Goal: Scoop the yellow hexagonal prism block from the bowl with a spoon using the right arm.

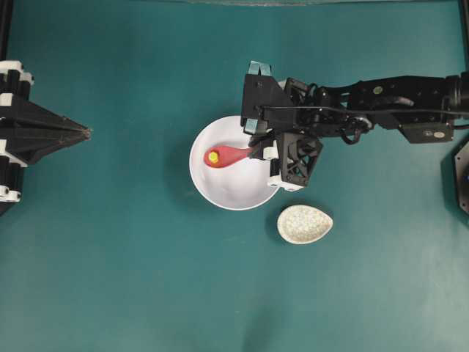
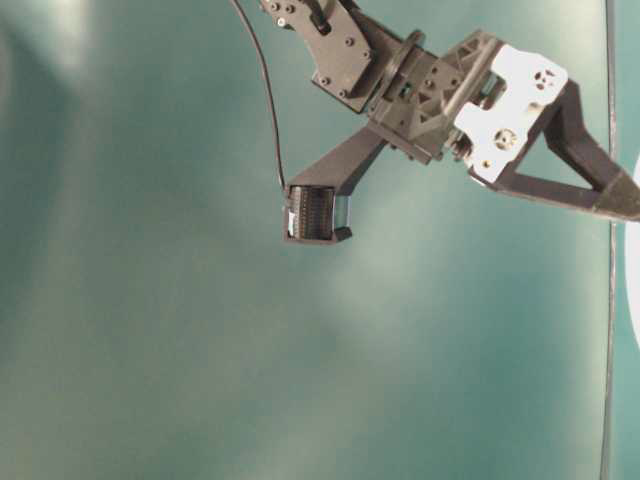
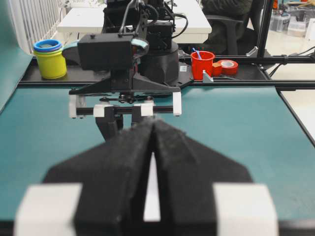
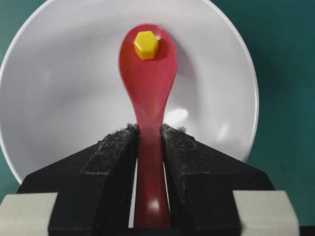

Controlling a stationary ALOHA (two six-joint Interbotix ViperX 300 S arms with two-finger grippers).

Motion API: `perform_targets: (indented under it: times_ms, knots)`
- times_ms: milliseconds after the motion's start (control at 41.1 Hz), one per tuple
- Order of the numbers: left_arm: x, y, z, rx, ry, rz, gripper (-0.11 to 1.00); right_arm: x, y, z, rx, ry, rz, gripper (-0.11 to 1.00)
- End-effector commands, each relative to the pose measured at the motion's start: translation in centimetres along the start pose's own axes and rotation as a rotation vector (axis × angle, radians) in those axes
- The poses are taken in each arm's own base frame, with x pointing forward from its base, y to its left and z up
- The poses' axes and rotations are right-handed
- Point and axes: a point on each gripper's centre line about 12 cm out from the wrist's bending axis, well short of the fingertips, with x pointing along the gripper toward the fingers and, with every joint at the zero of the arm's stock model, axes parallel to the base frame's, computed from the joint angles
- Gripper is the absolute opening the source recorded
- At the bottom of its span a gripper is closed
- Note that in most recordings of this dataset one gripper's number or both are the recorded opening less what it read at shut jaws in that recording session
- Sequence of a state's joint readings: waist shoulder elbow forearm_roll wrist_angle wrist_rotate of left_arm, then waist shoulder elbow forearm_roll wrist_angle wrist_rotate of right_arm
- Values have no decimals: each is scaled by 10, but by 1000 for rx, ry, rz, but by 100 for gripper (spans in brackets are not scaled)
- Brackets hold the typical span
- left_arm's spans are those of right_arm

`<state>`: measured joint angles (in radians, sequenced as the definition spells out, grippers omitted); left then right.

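Observation:
The white bowl (image 1: 234,187) (image 4: 59,83) sits mid-table. Over it lies the pink-red spoon (image 1: 226,155) (image 4: 147,83), handle clamped between the black fingers of my right gripper (image 1: 256,152) (image 4: 149,130), which is shut on it. The tiny yellow hexagonal prism block (image 1: 213,156) (image 4: 146,44) rests in the spoon's scoop, near its tip. The right arm (image 1: 381,103) reaches in from the right. At the left edge, my left gripper (image 1: 86,133) (image 3: 153,123) points toward the bowl, its tips together and nothing between them.
A speckled off-white spoon rest (image 1: 304,224) lies just right of the bowl's near side. The left wrist view shows a red cup (image 3: 203,64) and stacked yellow and blue cups (image 3: 49,59) on a shelf beyond the teal table.

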<state>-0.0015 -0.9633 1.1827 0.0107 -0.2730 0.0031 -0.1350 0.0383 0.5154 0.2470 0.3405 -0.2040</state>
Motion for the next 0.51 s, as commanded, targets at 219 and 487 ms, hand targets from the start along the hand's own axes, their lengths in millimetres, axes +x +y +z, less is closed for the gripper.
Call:
perform_targets:
  times_ms: [219,487]
  knots:
    - [2,0,8,0,-21,-1,0,-15,0,9,8,-49,-1,23]
    - [2,0,8,0,-23,-2,0,-37,0,6,31,-144,-10,23]
